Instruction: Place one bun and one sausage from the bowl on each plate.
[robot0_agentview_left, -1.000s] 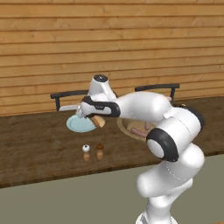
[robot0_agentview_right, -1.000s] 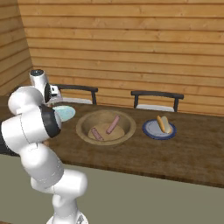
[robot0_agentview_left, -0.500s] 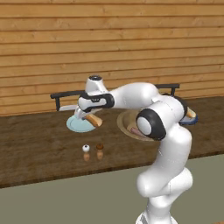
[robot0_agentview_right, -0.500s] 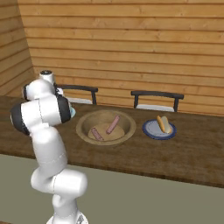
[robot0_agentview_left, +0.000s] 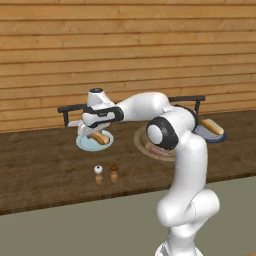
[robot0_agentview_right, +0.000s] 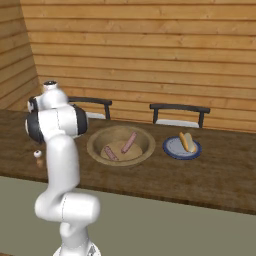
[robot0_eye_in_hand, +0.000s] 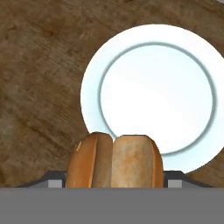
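My gripper (robot0_agentview_left: 94, 133) is shut on a golden-brown bun (robot0_agentview_left: 100, 138), held just over the near edge of the pale blue plate (robot0_agentview_left: 83, 144) at the left of the counter. In the hand view the bun (robot0_eye_in_hand: 114, 161) sits between the dark fingertips (robot0_eye_in_hand: 54, 180), with the bare plate (robot0_eye_in_hand: 151, 94) right beyond it. The tan bowl (robot0_agentview_right: 96, 145) holds two sausages (robot0_agentview_right: 129, 142). A second plate (robot0_agentview_right: 172, 152) to the bowl's right carries a bun (robot0_agentview_right: 189, 141).
Small salt and pepper shakers (robot0_agentview_left: 99, 170) stand on the dark wooden counter in front of the left plate. Two dark chair backs (robot0_agentview_right: 180, 109) rise behind the counter against the wood-plank wall. My arm's elbow hangs to the left of the bowl (robot0_agentview_left: 138, 137).
The arm's elbow has swung round and moved forward. The hand with the bun has stayed at the left plate and sunk slightly toward it.
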